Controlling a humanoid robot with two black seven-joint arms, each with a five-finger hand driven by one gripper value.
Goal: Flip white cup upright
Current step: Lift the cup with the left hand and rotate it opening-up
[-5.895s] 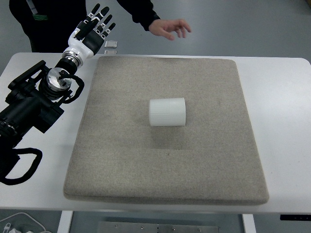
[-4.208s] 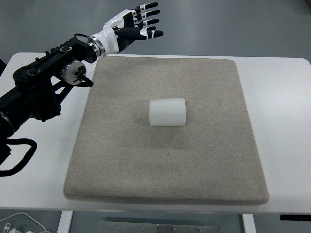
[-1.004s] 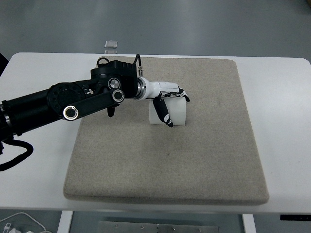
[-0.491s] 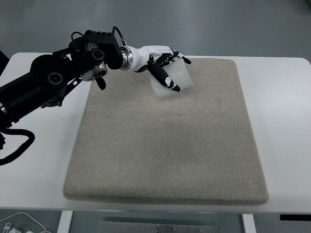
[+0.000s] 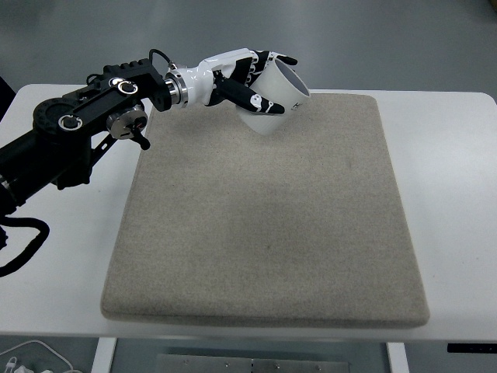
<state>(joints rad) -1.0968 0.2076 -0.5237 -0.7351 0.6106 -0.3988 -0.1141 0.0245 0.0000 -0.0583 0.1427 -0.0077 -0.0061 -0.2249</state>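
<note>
My left hand [image 5: 256, 81] is shut on the white cup [image 5: 279, 97] and holds it in the air over the far edge of the grey mat [image 5: 268, 233]. The cup is tilted, its open mouth turned up and to the right, its base pointing down-left. The thumb lies across the cup's near side and the other fingers wrap its far side. The black left arm [image 5: 78, 132] reaches in from the picture's left edge. No right arm shows.
The mat lies on a white table [image 5: 450, 194]. Black cables [image 5: 23, 241] hang at the table's left edge. Grey floor lies beyond the far edge.
The left hand has lifted the cup farther off the mat, toward the far edge, and turned it so its mouth faces more upward.
</note>
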